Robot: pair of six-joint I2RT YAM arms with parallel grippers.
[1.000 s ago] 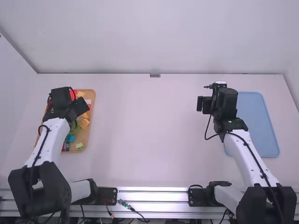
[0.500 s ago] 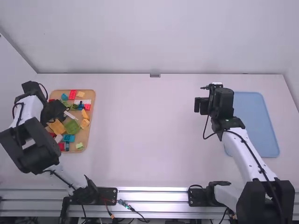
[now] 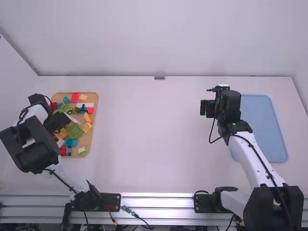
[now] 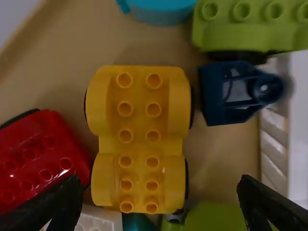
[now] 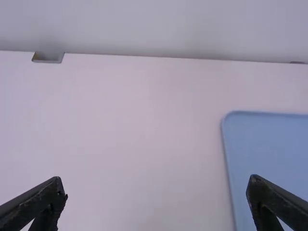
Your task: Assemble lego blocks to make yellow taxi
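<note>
Several blocks [image 3: 86,127] in the wooden tray [image 3: 85,140] had come out from under the left arm [image 3: 30,144]. It had drawn back toward the left wall after covering them a second earlier, and the left gripper [image 3: 62,122] had then shifted slightly down the picture. The right gripper [image 3: 208,108] stood beside the blue tray [image 3: 267,130], almost where it had been.

The wooden tray held red, blue, green, white, orange and yellow pieces, packed close. Among them, the yellow base [image 4: 137,139] lay studs up, dark wheels peeking out at its sides. It sat between the wide-spread fingers of the left gripper [image 4: 158,185], which did not grip it. Near it lay a dark blue piece [image 4: 211,94] and a red block [image 4: 41,154].

The right gripper [image 5: 158,185] also stood wide, with nothing in it.

From the high view, the left gripper hid part of the wooden tray's left side. In the left wrist view, the edges cut off the red block and a green block [image 4: 250,29]; the right wrist view cut off the blue tray.
</note>
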